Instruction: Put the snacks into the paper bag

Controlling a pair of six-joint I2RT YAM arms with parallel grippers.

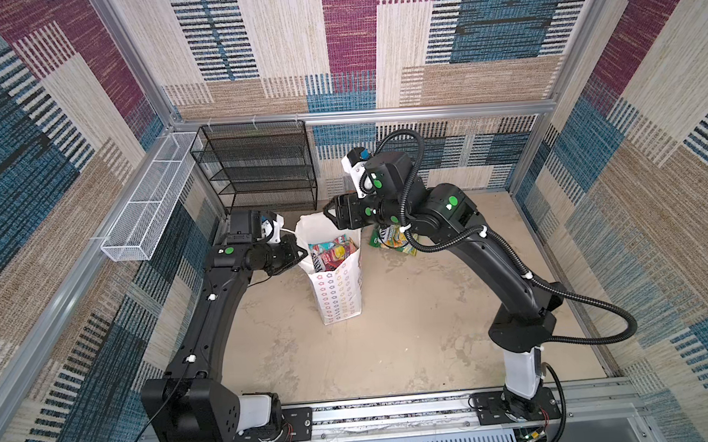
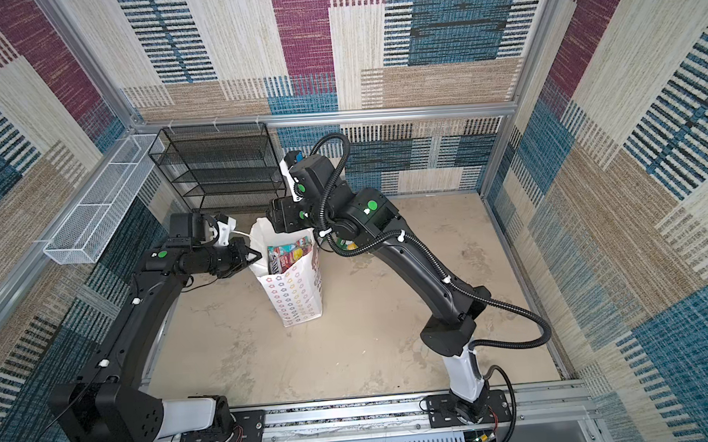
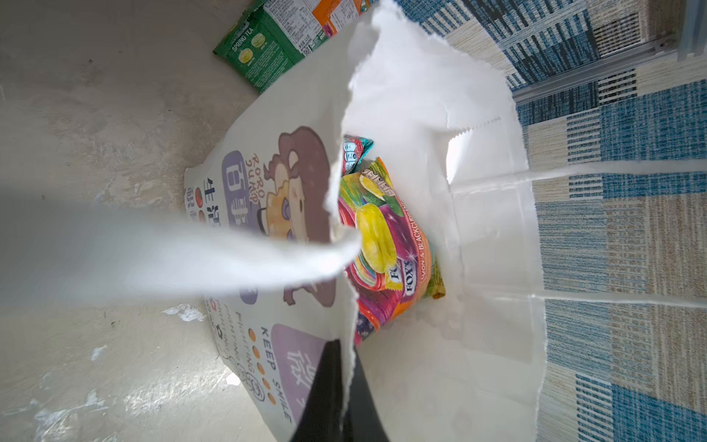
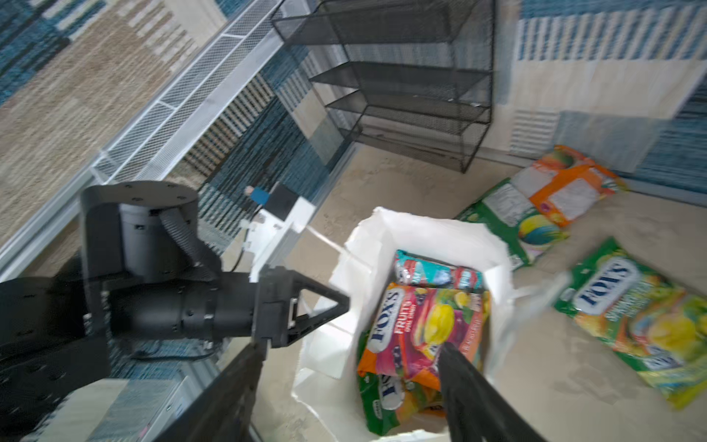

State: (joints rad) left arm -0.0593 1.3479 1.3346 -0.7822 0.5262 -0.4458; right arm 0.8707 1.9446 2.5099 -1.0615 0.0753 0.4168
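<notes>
The white paper bag [image 1: 339, 291] [image 2: 293, 293] stands upright mid-table, its mouth open. My left gripper [image 1: 301, 254] [image 2: 257, 257] [image 3: 346, 382] is shut on the bag's left rim [image 3: 421, 114], one finger on each side of the paper. Several snacks lie inside [image 1: 332, 254] [image 2: 289, 253]: a pink-purple FOX'S packet [image 4: 424, 329] [image 3: 386, 248] on top, a teal one [image 4: 436, 273] and a green one [image 4: 382, 398]. My right gripper [image 1: 330, 211] [image 2: 272, 216] [image 4: 350, 346] hangs open over the bag's mouth, holding nothing. More snacks lie on the table behind the bag: yellow-green [image 4: 635, 317], green [image 3: 260, 49] and orange [image 4: 566, 187].
A black wire-mesh rack [image 1: 258, 164] stands against the back wall left of the bag. A white wire basket [image 1: 151, 203] hangs on the left wall. The right arm's forearm covers part of the loose packets [image 1: 390, 239] in both top views.
</notes>
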